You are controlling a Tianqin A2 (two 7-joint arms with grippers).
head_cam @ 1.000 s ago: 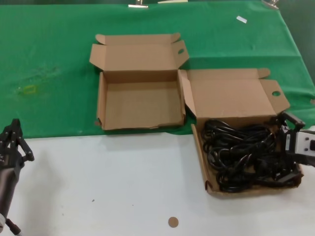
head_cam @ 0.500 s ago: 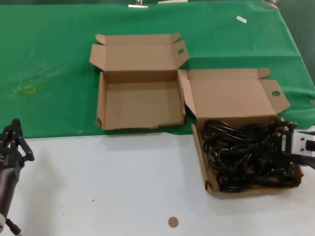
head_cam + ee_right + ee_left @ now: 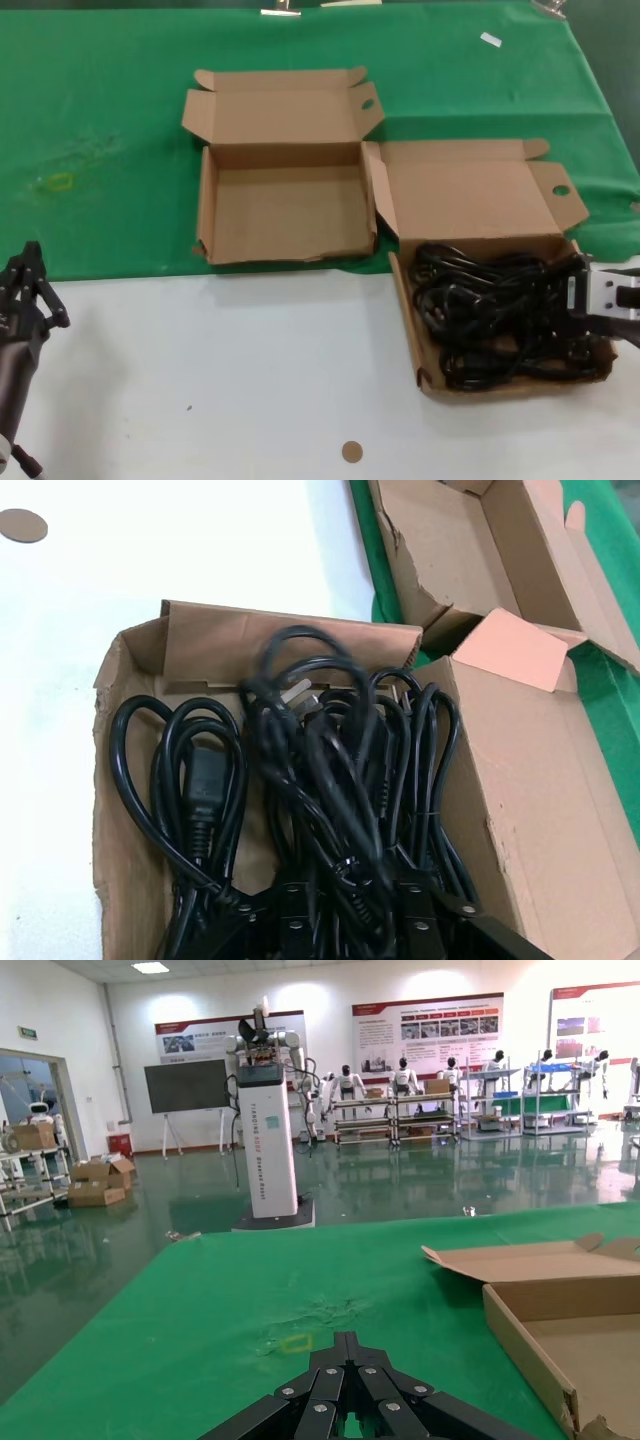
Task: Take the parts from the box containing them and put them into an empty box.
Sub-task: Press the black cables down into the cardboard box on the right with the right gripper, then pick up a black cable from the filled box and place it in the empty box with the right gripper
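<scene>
Our right gripper (image 3: pixel 578 312) is down in the full box (image 3: pixel 405 300), at its right side, among the black cables (image 3: pixel 490 315). In the right wrist view our fingers (image 3: pixel 290 905) reach into the tangle (image 3: pixel 320 780) with cable strands running between them, but we cannot tell whether they have closed on any cable. The full box sits at the right of the table, mostly on the white surface (image 3: pixel 250 380), its lid (image 3: pixel 470 195) standing open over the green cloth (image 3: pixel 100 120). The empty box (image 3: pixel 285 215) lies just beside it to the left, on the cloth, lid open. The two boxes' near corners almost touch.

Our left gripper (image 3: pixel 30 290) is parked at the table's left edge, well apart from both boxes; its fingers (image 3: pixel 345 1385) are folded together. A small brown disc (image 3: pixel 351 452) lies on the white surface near the front.
</scene>
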